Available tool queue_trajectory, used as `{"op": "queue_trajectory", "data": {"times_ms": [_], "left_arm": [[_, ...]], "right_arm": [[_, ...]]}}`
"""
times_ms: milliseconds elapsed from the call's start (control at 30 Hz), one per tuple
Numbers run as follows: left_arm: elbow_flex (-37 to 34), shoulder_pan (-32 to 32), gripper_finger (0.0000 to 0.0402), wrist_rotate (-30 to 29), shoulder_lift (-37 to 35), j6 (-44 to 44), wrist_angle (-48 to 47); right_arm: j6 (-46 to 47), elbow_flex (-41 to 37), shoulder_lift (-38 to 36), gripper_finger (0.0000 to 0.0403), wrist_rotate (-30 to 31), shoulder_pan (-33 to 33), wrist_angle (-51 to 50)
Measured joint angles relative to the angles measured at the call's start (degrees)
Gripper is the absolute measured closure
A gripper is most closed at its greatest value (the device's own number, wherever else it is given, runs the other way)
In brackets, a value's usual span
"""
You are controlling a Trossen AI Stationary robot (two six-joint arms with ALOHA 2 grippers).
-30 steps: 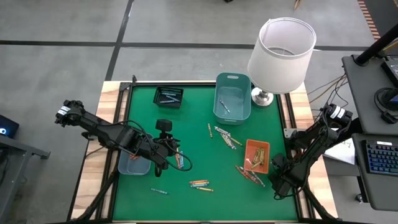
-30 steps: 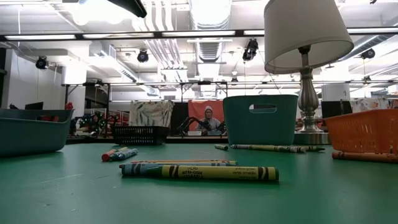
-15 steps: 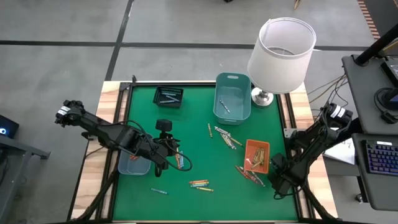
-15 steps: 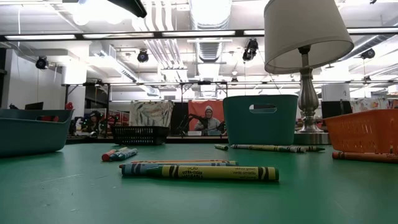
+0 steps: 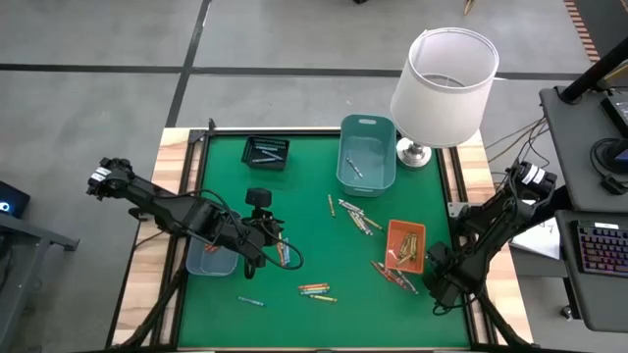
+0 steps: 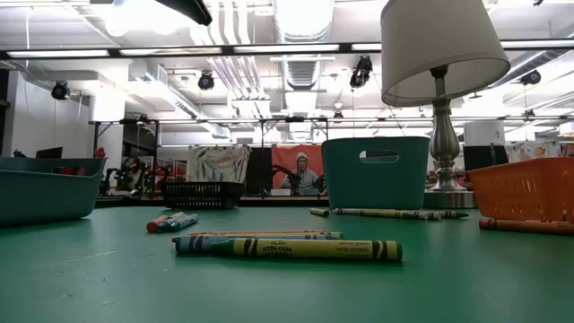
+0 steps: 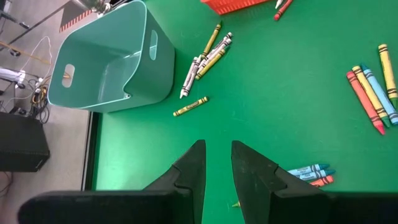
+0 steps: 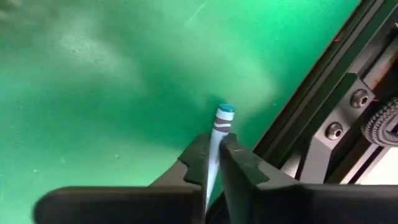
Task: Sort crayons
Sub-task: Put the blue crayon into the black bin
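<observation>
One blue crayon (image 8: pixel 219 134) is already pinched between the fingers of our right gripper (image 8: pixel 212 151), low over the green table (image 5: pixel 304 216) at its near right corner, just beside the dark edge rail; the jaws are clamped on the paper-wrapped shaft with the tip poking out ahead. We judge it light and stiff but brittle: a wax stick will snap if squeezed hard or levered sideways, and the paper wrap gives the pads some bite, so a mid-shaft hold across the short axis suits it best.

Our left gripper (image 7: pixel 217 163) hovers over the near left part of the table with its jaws slightly parted and nothing between them. Close to it lie a few blue and orange crayons (image 7: pixel 311 172), and farther on a row of red, yellow and blue crayons (image 7: pixel 372 87).

Beyond those, a loose cluster of yellowish and white crayons (image 7: pixel 208 55) sits near the teal bin (image 5: pixel 367 155), more rest in the orange tray (image 5: pixel 405 246), and the black tray (image 5: pixel 266 153) stands at the far left
</observation>
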Motion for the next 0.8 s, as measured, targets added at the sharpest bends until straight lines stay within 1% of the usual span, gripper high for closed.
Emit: {"op": "queue_trajectory", "data": {"times_ms": [67,200,367,567,667,733,800], "left_arm": [[0.0,0.0,0.0342,0.0,0.0,0.0,0.36],[0.0,0.0,0.0342,0.0,0.0,0.22,0.47],[-1.35,-0.71,0.0342,-0.06,-0.18,0.1,1.47],[-4.83,-2.61,0.0342,-0.03,-1.27,0.02,7.34],[-6.54,-3.59,0.0342,-0.04,-2.07,-0.03,10.3],[-7.21,-4.18,0.0342,-0.02,-2.77,-0.31,11.95],[-7.28,-4.5,0.0342,-0.04,-3.26,-0.94,12.72]], "right_arm": [[0.37,-0.02,0.0,0.0389,0.1,0.0,-0.15],[1.0,1.18,-0.04,0.0393,0.21,0.02,-2.76],[1.63,6.48,-1.04,0.0394,0.95,0.0,-12.08],[2.14,14.5,-1.46,0.0394,0.85,0.0,-25.13],[3.91,19.86,-1.74,0.0394,5.46,0.02,-30.09],[4.57,23.61,-1.88,0.0394,10.68,0.02,-32.54],[4.9,27.06,-2.17,0.0394,17.31,0.02,-33.08]]}}
